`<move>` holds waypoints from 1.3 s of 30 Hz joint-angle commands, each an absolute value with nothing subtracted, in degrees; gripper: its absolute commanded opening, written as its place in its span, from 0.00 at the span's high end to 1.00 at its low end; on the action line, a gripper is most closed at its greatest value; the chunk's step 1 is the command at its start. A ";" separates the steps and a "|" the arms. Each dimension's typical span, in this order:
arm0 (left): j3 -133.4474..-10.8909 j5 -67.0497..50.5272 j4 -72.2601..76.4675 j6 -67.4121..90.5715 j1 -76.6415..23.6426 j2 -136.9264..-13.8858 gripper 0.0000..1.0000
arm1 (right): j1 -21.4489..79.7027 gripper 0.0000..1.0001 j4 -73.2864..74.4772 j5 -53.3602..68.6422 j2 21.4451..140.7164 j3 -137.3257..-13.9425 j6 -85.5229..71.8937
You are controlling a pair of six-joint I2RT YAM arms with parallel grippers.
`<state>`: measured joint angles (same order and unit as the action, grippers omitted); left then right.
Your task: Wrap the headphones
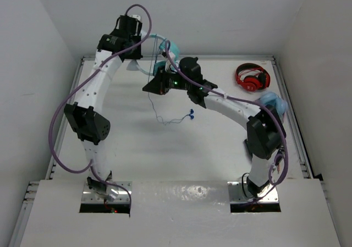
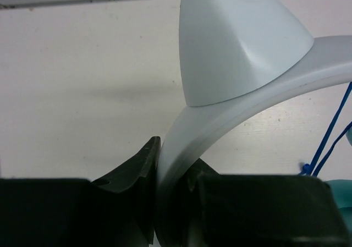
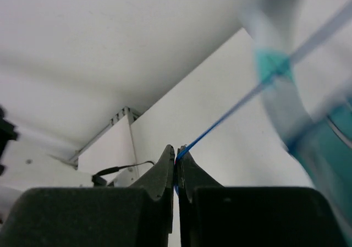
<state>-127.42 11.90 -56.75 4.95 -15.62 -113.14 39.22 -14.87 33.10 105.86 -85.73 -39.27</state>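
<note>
Two wrist views are giving the grips that the top view is hiding. The left gripper [image 2: 171, 203] is clamping narrowly on the headphones [image 2: 236, 49], its fingers closing on the pale headband [image 2: 247, 117] just below an ear-like point. The right gripper [image 3: 176, 158] is pinching the thin blue cable [image 3: 231, 114] between fully closed fingers, with a teal ear cup [image 3: 330, 148] blurring at the right edge.

From above, the headphones are being held in the air above the far edge of the table [image 1: 220, 153], left of centre and largely covered by both wrists. The cable is trailing down to its blue earbuds [image 1: 191, 114] toward the table's middle.

Red headphones [image 1: 253, 76] are lying near the far right corner. Paler sky-blue headphones [image 1: 273, 100] are peeking out behind the right arm's elbow. White walls are enclosing the white table.
</note>
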 commanded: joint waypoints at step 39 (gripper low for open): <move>-150.82 4.66 -49.48 4.92 -14.50 -101.43 1.00 | 37.53 0.70 -53.87 26.80 119.62 -56.51 -39.46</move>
<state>-148.14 6.50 -55.07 2.48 -14.59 -104.25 37.50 -50.28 25.10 119.07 -55.44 -39.70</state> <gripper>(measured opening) 0.146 0.297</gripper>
